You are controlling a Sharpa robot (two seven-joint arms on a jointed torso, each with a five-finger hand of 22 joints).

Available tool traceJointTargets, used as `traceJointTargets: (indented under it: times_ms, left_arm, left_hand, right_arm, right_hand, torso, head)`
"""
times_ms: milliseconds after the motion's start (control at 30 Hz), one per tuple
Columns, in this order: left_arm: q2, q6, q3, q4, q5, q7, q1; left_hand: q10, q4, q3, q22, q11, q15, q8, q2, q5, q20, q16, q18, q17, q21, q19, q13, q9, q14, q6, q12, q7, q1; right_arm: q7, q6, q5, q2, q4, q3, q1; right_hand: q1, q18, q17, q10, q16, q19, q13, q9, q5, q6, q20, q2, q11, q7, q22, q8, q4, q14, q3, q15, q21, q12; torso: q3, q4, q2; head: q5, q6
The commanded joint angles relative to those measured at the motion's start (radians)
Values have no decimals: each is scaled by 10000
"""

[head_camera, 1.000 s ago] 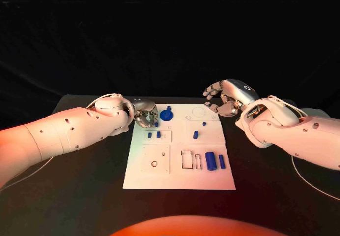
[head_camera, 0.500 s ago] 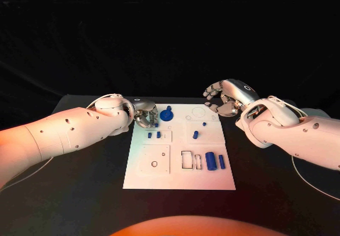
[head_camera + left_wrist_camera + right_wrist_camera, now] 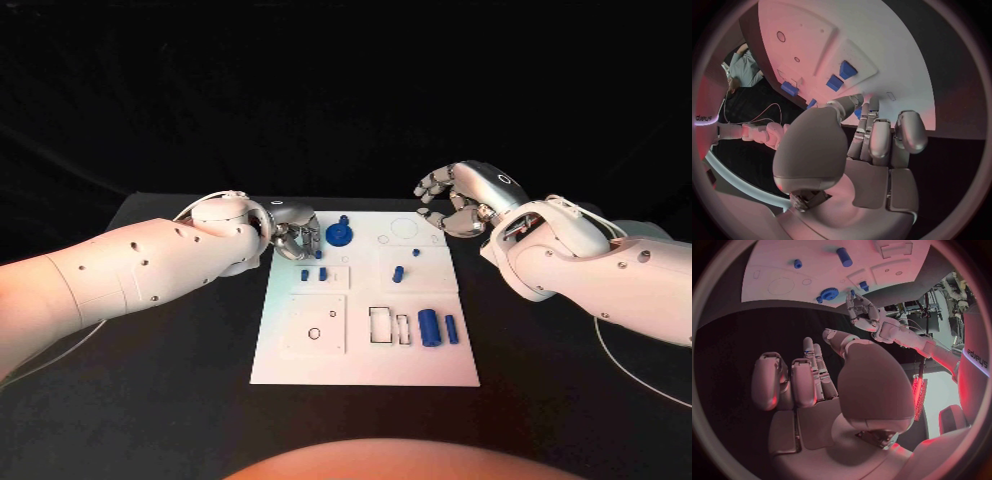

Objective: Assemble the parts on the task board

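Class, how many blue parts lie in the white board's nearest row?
2: a thick cylinder and a thinner cylinder right of it, side by side; none seems hidden.

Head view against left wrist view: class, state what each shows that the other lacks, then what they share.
Head view alone: the whole task board with its outlined recesses, the blue gear, two blue cylinders lying near the right edge, and the right robot hand raised, fingers apart. Left wrist view alone: the palm side of the left robot hand, fingers reaching to the board's edge. Shared: left robot hand, board, two small blue parts.
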Motion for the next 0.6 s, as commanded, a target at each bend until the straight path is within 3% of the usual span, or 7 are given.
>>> traceJointTargets:
  times_ms: [33,367,433,533,600]
  left_arm:
    - [-105,-209,16,123,29,-65,2]
    - [-629,-1193,165,527,331,291,10]
    - [-777,-1553,198,656,761,487,15]
    - [-1062,-2148,238,954,1920,885,22]
    - [-1252,-2467,255,1184,2911,1140,29]
  left_hand:
    - [-42,-90,31,-21,99,86,-102,-69,54,76,-11,-46,-27,-52,-22,11,-49,2,-153,-78,41,19]
    - [-302,-86,89,-280,171,156,-42,-70,47,148,-127,13,-354,-229,-173,-6,-46,-140,33,-236,66,9]
    - [-393,-81,104,-914,184,166,37,-68,39,161,-466,154,-1194,-665,-539,-14,-26,-479,183,-285,54,-1]
    - [-287,-91,107,-982,150,147,63,-35,25,153,-511,168,-1265,-724,-576,22,-22,-514,225,-209,29,18]
    - [-342,-95,93,-1431,151,142,89,-31,18,144,-760,261,-1798,-1052,-841,29,-20,-768,262,-208,16,12]
  right_arm:
    - [14,261,-46,-14,-11,5,-3]
    - [-263,1802,-45,20,-205,2,-3]
    - [-343,2165,-107,52,-276,0,-3]
    - [-488,2660,-323,122,-415,-9,-5]
    - [-573,2875,-511,166,-500,-18,-10]
  right_hand:
    - [-123,-60,506,60,34,-27,-12,4,49,41,33,-4,0,53,469,-65,-10,582,37,75,55,-27]
    - [-84,-106,573,347,175,52,-2,25,-235,103,10,22,-74,-7,661,-64,-52,603,48,28,317,87]
    - [-72,-115,604,364,218,66,-3,29,-247,115,6,22,-82,-17,690,-60,-62,611,51,21,359,89]
    - [-45,-128,647,392,286,89,-11,39,-305,147,-6,20,-100,-44,740,-48,-88,626,56,8,428,86]
    - [-19,-127,667,376,326,87,-28,55,-349,197,-20,14,-111,-76,748,-26,-115,635,60,2,432,57]
  torso:
    - [1,-3,-5]
    - [7,-3,-7]
    - [7,-14,-7]
    - [6,-16,-7]
    - [4,-13,-5]
  head:
    - [-19,3]
    - [-35,60]
    - [-59,93]
    - [-109,117]
    - [-224,169]
